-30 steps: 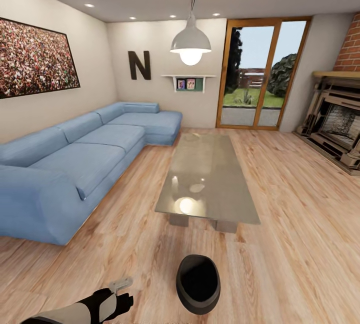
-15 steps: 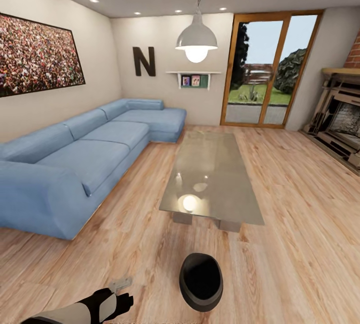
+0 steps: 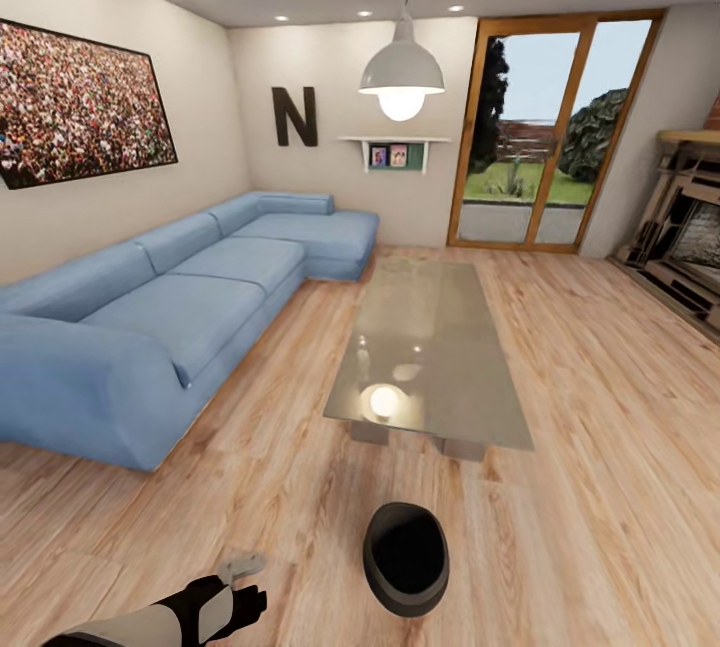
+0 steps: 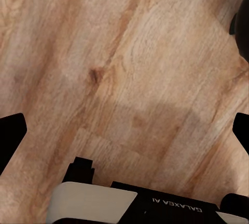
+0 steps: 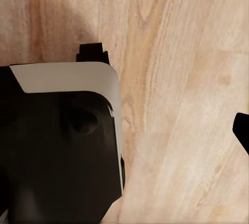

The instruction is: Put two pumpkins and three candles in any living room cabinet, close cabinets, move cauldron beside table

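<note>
Your small round matte-black cauldron (image 3: pixel 405 558) sits upright on the pale wood plank floor (image 3: pixel 590 487), near the short end of the long grey glass-topped coffee table (image 3: pixel 430 352) but apart from it. Your left gripper (image 3: pixel 243 565) hangs low beside the cauldron, over bare boards; in the left wrist view its fingers (image 4: pixel 11 135) stand wide apart with nothing between them. Your right gripper stands open. A blue corner sofa (image 3: pixel 160 317) lines the wall.
</note>
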You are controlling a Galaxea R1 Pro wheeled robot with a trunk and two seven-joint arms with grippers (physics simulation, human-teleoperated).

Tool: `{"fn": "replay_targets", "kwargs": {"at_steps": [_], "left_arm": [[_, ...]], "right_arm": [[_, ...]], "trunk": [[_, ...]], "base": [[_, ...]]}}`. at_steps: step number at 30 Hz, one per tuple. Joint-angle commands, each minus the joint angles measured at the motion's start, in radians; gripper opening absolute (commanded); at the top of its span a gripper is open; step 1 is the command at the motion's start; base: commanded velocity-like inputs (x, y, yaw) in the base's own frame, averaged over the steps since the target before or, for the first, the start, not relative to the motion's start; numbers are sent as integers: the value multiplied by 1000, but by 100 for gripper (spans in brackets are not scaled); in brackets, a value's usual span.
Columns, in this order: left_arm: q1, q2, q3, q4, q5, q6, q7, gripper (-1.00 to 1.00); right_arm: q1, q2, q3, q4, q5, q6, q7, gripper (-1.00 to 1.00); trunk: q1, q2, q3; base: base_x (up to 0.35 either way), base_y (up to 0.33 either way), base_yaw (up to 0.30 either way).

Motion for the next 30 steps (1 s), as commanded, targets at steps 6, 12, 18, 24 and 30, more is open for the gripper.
{"fn": "replay_targets", "kwargs": {"at_steps": [6,12,18,24,30], "left_arm": [[-1,0,-8,1,10,2,2,100],[-1,0,-8,1,10,2,2,100],[-1,0,-8,1,10,2,2,100],[-1,1,-7,1,11,0,3,100],[5,1,-7,1,11,-5,2,100]], "right_arm": [[0,0,7,1,-11,2,0,100],[0,-1,5,1,-12,2,0,100],[0,0,5,1,-13,1,-1,100],[0,0,7,-1,-13,-1,-1,100],[0,0,9,-2,-10,-21,-2,100]], "trunk": [[-23,42,16],[-46,84,35],[-69,126,54],[-92,168,73],[-104,189,82]], "base": [[0,0,-195],[0,0,-278],[0,0,-263],[0,0,-125],[0,0,-17]]}}
